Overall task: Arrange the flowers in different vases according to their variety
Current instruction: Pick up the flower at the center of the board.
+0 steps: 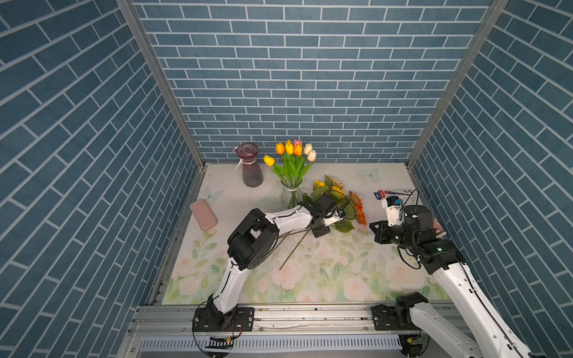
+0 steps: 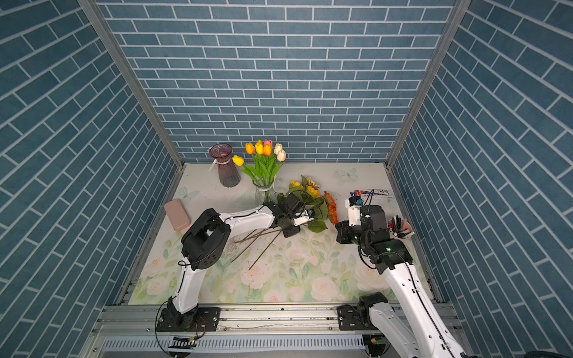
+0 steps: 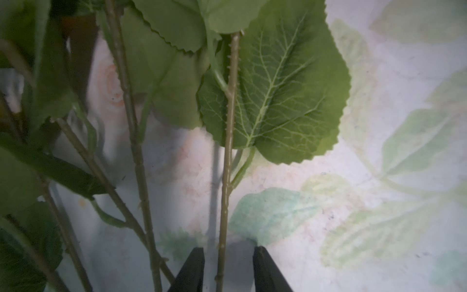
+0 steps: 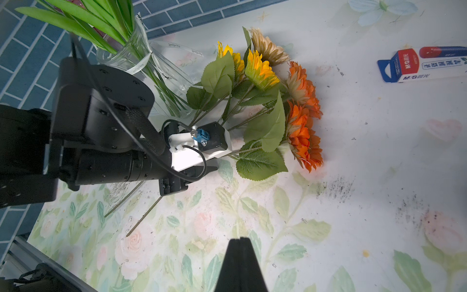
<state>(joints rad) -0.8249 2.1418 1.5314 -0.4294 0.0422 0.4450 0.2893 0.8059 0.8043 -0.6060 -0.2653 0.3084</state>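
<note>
Left gripper (image 3: pixel 228 250) has its jaws apart around one sunflower stem (image 3: pixel 228 151) — not pinching it, gaps either side. Sunflower heads (image 4: pixel 300 126) lie just past its tips on the mat (image 4: pixel 353 202). Right gripper (image 4: pixel 240 252) — closed, empty, well off to the side.

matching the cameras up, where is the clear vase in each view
Top view: clear vase, near centre, right of the purple vase.
Top view: clear vase, likewise.
Left wrist: not in it.
Right wrist: clear vase next to the sunflowers.
Shared landmark: sunflowers; left wrist shows only their stems.
</note>
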